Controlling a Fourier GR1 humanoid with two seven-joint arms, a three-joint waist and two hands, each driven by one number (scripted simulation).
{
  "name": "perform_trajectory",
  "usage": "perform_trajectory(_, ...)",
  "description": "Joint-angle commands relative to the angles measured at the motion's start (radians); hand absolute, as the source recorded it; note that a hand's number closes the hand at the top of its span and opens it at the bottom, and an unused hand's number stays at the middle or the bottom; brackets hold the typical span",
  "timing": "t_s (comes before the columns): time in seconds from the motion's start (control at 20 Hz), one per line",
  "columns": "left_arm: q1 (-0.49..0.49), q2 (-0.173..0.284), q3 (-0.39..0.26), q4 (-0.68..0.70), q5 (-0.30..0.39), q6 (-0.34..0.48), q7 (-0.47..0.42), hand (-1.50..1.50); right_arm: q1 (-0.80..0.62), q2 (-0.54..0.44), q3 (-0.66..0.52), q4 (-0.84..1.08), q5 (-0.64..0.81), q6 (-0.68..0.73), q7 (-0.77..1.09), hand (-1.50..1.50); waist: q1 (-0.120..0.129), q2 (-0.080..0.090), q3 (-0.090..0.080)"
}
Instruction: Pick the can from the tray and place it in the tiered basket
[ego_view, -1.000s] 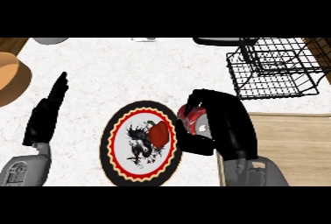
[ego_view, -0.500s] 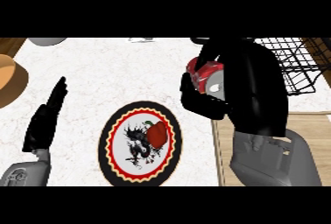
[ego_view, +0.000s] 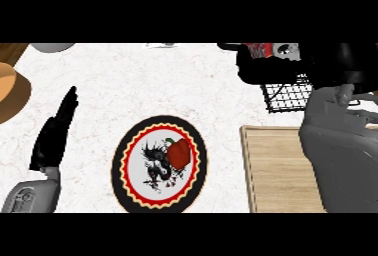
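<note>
Right hand (ego_view: 295, 65) curled round red can (ego_view: 267, 50), held high over wire basket (ego_view: 289, 96), lined up for drop-in. Tray (ego_view: 159, 161) on desk (ego_view: 148, 85) now without can. Left hand (ego_view: 55, 132) flat, fingers straight, holding nothing, resting clear of work.

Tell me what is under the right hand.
The right hand curls round the red can above the black wire basket. Only the basket's near-left corner shows below the hand; the rest, and anything inside, is covered by the hand and forearm.
</note>
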Motion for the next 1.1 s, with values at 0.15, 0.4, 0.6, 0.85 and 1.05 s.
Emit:
perform_trajectory(0.15, 0.013, 0.010, -0.010, -0.057, 0.002, -0.030, 0.040, 0.00, -0.031, -0.141, -0.065, 0.214, 0.037, -0.038, -0.216, 1.50, 0.008, 0.002, 0.000)
perform_trajectory(0.4, -0.021, -0.002, -0.010, -0.060, -0.008, -0.007, 0.073, 0.00, -0.061, -0.242, -0.016, 0.361, 0.193, -0.086, -0.267, 1.50, 0.014, 0.004, 0.000)
perform_trajectory(0.6, 0.012, -0.005, -0.009, -0.074, 0.001, -0.017, 0.047, 0.00, -0.054, -0.309, -0.051, 0.510, 0.233, -0.167, -0.368, 1.50, 0.016, 0.004, 0.001)
perform_trajectory(0.85, -0.002, 0.020, 0.014, -0.062, 0.008, -0.039, 0.062, 0.00, -0.087, -0.338, -0.105, 0.654, 0.211, -0.200, -0.496, 1.50, 0.011, 0.003, 0.000)
perform_trajectory(1.05, 0.023, -0.007, 0.007, -0.029, 0.003, -0.027, 0.000, 0.00, -0.109, -0.349, -0.129, 0.711, 0.169, -0.156, -0.589, 1.50, 0.008, 0.002, 0.000)
